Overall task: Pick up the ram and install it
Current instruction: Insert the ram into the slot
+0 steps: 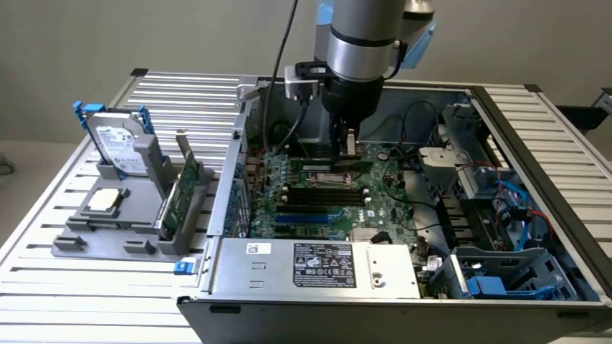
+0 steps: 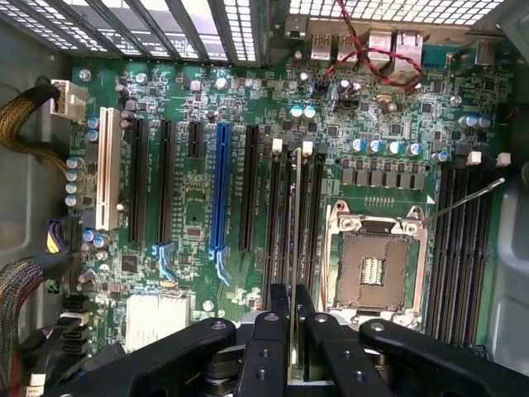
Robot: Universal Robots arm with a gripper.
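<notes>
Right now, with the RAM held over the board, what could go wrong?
1. The RAM stick, gripped in the tool, hangs over closely spaced DIMM slots; a slight offset could seat it on a slot wall or the neighbouring slot.
2. The open CPU socket sits right beside those slots; a sideways slip could hit its exposed contacts.

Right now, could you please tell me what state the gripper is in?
Gripper: fingers closed on the ram, which it holds edge-on over the memory slots.
</notes>
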